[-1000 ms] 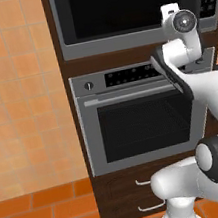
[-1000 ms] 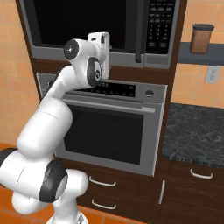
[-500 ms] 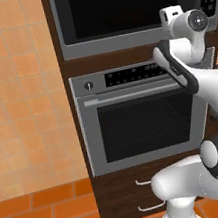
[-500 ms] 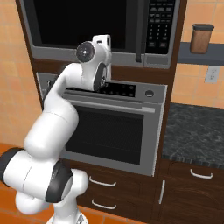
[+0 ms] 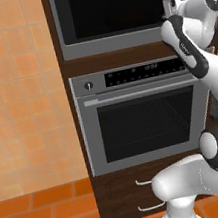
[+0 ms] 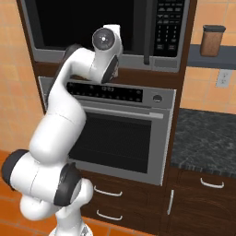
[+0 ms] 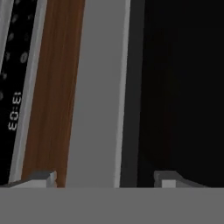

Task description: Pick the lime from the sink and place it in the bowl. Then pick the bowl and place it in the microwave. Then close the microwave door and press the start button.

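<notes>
The microwave (image 5: 119, 40) is built into the wooden cabinet above the oven. Its black glass door (image 6: 87, 20) lies flush with the front, with the long bar handle (image 6: 148, 32) and the keypad (image 6: 168, 25) at its right. My hand (image 6: 112, 68) is held close to the microwave's lower steel trim (image 7: 98, 87), left of the handle. In the hand view my gripper (image 7: 105, 177) is open, its fingertips (image 7: 41, 177) wide apart with nothing between them, facing the trim and the dark glass (image 7: 183, 87). The lime, the bowl and the sink are out of view.
A steel oven (image 5: 143, 120) with a lit clock panel (image 7: 11, 109) sits right below the microwave, with drawers (image 6: 108, 203) under it. A dark counter (image 6: 207, 138) lies to the right, and a brown jar (image 6: 213, 40) stands on a shelf above it. Orange tiled wall at the left.
My arm has swung to the right along the microwave's lower edge, carrying the hand closer to the handle and keypad side. The microwave and oven look the same.
</notes>
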You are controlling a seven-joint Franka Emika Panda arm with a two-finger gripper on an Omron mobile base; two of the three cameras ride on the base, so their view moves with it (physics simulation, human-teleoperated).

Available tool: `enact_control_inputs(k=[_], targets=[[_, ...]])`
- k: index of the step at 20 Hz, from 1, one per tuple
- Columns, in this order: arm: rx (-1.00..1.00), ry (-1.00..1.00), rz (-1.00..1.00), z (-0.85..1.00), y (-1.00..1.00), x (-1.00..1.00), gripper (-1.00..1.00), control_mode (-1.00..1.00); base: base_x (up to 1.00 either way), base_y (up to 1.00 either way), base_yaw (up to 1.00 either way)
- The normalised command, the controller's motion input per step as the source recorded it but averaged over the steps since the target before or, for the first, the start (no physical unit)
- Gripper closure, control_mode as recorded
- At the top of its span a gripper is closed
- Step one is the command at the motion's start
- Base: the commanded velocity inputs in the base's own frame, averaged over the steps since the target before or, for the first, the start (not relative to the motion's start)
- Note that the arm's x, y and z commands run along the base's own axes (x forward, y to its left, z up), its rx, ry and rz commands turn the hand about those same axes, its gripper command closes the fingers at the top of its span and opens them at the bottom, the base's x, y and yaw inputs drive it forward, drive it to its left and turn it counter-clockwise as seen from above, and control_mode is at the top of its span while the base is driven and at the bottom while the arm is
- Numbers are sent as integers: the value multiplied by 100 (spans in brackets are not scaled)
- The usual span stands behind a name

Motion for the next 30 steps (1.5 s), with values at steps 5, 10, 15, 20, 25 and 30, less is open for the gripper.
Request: enact_control_inputs(k=[5, 10, 15, 20, 25, 30], targets=[[23, -7, 19, 1, -28, -100, -100, -100, 0, 0, 0], [16, -19, 12, 10, -81, -82, -100, -100, 0, 0, 0], [2, -22, 8, 18, -100, -18, -100, -100, 0, 0, 0], [2, -12, 12, 9, -87, 0, -100, -100, 0, 0, 0], [-3, 1, 2, 1, 3, 9, 100, -100, 0, 0, 0], [-14, -3, 0, 0, 15, 56, 100, -100, 0, 0, 0]])
